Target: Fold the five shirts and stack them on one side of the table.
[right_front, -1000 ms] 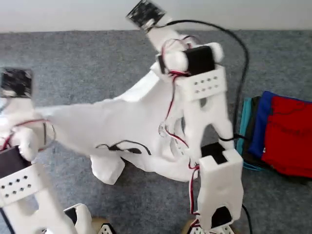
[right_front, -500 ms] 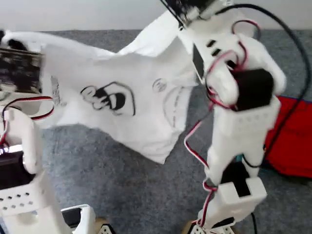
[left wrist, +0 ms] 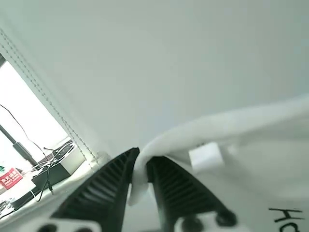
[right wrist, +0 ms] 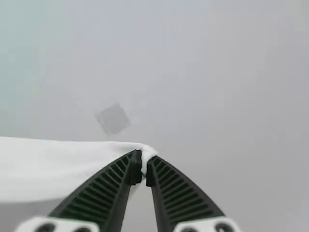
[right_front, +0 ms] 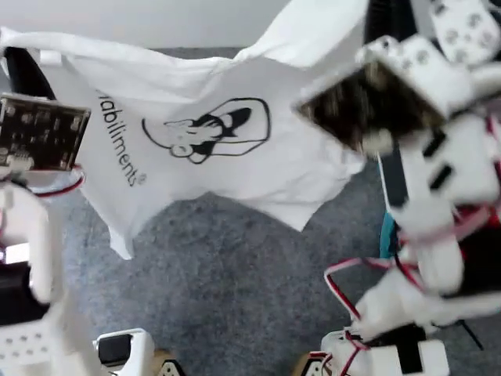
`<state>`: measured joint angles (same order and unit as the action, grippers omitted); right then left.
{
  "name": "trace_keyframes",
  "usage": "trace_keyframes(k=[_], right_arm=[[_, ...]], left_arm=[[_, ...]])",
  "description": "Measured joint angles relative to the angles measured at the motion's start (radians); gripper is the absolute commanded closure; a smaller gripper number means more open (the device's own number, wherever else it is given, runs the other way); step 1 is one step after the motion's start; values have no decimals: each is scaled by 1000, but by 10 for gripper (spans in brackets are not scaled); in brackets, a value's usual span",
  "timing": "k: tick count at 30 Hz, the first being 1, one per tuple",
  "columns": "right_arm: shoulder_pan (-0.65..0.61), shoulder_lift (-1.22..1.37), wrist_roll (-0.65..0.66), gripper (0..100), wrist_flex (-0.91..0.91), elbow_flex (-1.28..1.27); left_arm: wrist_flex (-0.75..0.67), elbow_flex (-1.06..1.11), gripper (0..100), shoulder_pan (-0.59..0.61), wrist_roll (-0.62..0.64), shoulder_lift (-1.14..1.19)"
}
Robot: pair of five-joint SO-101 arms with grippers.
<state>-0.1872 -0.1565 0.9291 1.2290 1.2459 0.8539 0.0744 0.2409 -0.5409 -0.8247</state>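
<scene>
From above, the white shirt (right_front: 235, 180) hangs spread in the air over the grey table (right_front: 235, 305). Its black printed figure faces the camera and its lower edge dangles free. The left arm (right_front: 31, 235) rises along one side of the cloth and the right arm (right_front: 438, 180) along the other, so the shirt stretches between them, clear of the table.

In the left wrist view, the left gripper (left wrist: 140, 166) has its ribbed black jaws pinched tight on a folded edge of the shirt (left wrist: 241, 130) — the cloth bunches out between them. A small white tag (left wrist: 206, 155) sits on the fabric just beside the grip.

In the right wrist view, the right gripper (right wrist: 142, 166) is clamped on a corner of the shirt (right wrist: 58, 164) — the tips meet on the fabric, which trails off to one side.
</scene>
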Motion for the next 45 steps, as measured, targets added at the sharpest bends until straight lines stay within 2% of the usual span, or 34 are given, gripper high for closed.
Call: trace_keyframes(k=[8, 20, 24, 28, 32, 36, 40, 45], right_arm=[[123, -144, 26, 987, 0, 6], [301, -301, 31, 987, 9, 25], [315, -270, 71, 987, 123, 25], [311, -150, 69, 987, 253, 12], [236, 31, 64, 987, 382, 9], [170, 213, 25, 987, 410, 9], [150, 414, -37, 987, 345, 9], [133, 621, -69, 987, 186, 8]], left_arm=[[235, -140, 986, -21, 0, -98], [471, -153, 986, -25, 0, -264], [509, -117, 986, -25, -46, -269], [511, 44, 986, -26, -126, -269], [427, 282, 987, -32, -146, -265], [213, 516, 987, -32, -146, -252], [-12, 660, 987, -32, -146, -149], [-195, 635, 987, -32, -146, 100]])
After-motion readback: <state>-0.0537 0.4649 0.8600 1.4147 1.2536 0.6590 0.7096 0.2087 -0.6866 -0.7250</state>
